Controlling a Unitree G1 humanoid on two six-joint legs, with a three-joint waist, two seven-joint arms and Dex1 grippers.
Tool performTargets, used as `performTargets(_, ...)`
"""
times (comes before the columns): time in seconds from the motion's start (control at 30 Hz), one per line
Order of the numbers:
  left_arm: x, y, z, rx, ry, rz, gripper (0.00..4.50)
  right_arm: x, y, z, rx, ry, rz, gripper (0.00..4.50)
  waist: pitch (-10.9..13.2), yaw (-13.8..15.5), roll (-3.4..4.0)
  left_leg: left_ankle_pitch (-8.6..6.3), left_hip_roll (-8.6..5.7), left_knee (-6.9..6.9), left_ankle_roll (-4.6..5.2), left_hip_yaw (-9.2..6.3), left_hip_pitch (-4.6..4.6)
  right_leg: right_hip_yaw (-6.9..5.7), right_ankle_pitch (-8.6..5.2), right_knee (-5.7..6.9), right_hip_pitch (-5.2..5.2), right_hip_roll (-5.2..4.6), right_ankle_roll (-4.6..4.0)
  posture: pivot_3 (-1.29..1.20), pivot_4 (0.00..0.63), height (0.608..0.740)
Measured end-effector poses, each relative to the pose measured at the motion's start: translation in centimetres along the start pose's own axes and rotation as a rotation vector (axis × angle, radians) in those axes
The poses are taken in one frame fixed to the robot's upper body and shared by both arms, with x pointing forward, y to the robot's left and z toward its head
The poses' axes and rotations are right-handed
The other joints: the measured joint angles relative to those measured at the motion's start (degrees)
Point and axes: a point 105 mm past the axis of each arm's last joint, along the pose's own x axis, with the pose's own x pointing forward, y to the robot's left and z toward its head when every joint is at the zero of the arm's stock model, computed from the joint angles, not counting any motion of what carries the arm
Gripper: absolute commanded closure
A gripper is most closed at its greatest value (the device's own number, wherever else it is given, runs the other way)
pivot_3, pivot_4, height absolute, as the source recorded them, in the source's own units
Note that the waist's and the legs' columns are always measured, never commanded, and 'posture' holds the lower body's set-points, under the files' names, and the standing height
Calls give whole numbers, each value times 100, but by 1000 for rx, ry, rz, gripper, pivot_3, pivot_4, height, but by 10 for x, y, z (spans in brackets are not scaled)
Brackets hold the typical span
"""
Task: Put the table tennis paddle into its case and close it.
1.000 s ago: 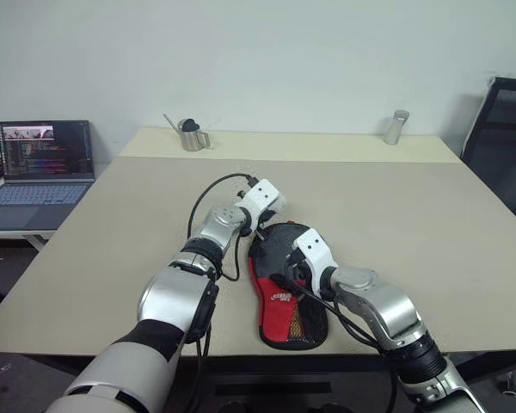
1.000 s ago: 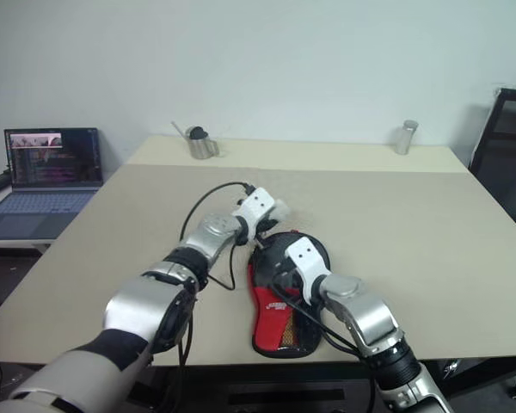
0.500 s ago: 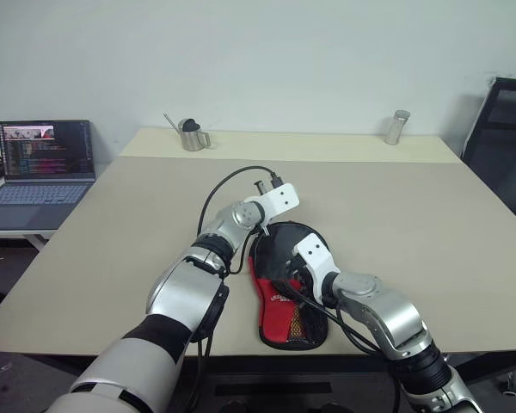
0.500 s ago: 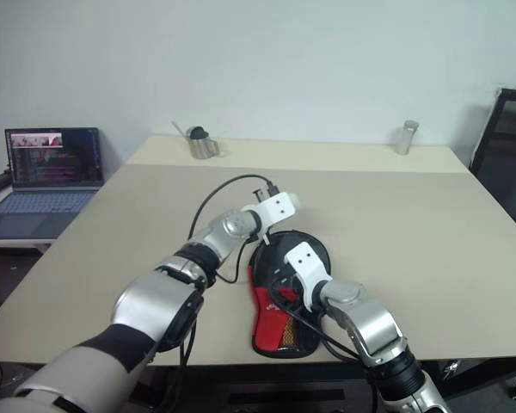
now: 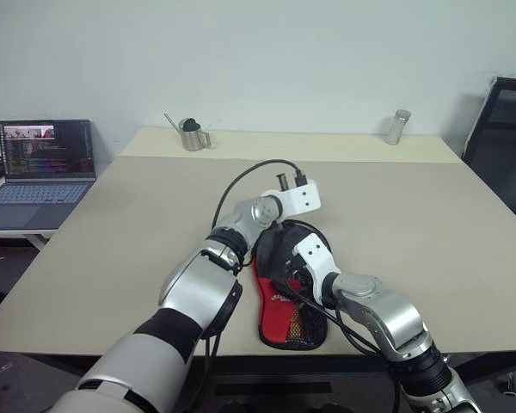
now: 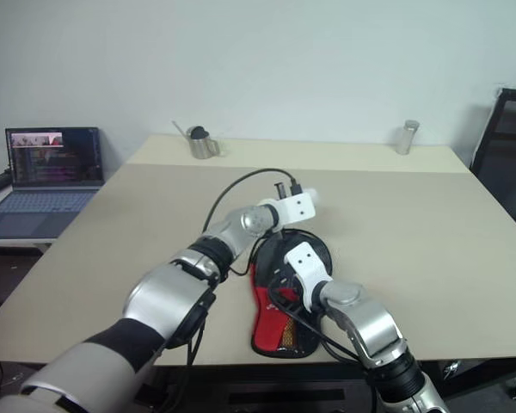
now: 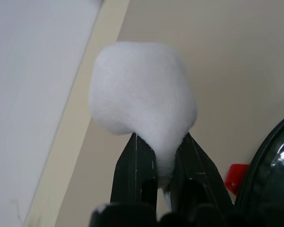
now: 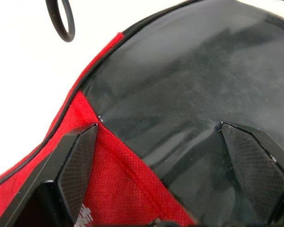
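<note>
We saw the case [image 5: 290, 288], a flat black and red fabric pouch, lying near the front edge of the beige bench [image 5: 413, 206], its rounded black end pointing away from the robot and its red part with a white logo nearer the robot. A glossy black surface filled the rounded end; we could not tell whether that was the paddle's rubber face or the case's own cover. A loop of the left arm's thin black cable hung over the bench just beyond the case's edge.

The right gripper [image 8: 165, 156] rested over the case with its jaws spread wide, one finger over the red fabric and the other over the glossy black.

The left gripper [image 7: 163, 163] was over the far end of the case, jaws pressed together and pinching a soft white tuft [image 7: 142, 92].

Farther back stood a small metal pitcher [image 5: 190, 135] and a metal shaker [image 5: 396, 126]. An open laptop [image 5: 41, 168] sat on a side table to the left.
</note>
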Motion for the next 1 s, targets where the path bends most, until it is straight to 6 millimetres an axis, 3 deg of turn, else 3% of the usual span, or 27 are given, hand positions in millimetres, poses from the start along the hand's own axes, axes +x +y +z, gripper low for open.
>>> performTargets(0.33,2,-16,6,44,-24,-109,4437,1,1,0,6,0,0,0,0,-3,0,0,0,0,0,1,0,0,0,0,0,0,0,0,150,740)
performTargets(0.53,0,-35,-1,14,-15,-199,2424,3,3,1,10,-2,7,0,-1,-14,1,0,1,-1,0,2,0,2,0,0,-2,0,0,0,150,740)
performTargets(0.77,-1,-34,-2,18,-18,-195,16,4,3,1,8,1,9,0,-4,-18,3,0,3,-1,1,2,1,2,0,0,-1,0,0,0,150,740)
performTargets(1.0,-6,-36,-10,7,-34,-221,16,6,3,2,10,4,15,0,-12,-26,9,0,7,-1,1,3,4,2,0,3,-1,0,0,0,150,740)
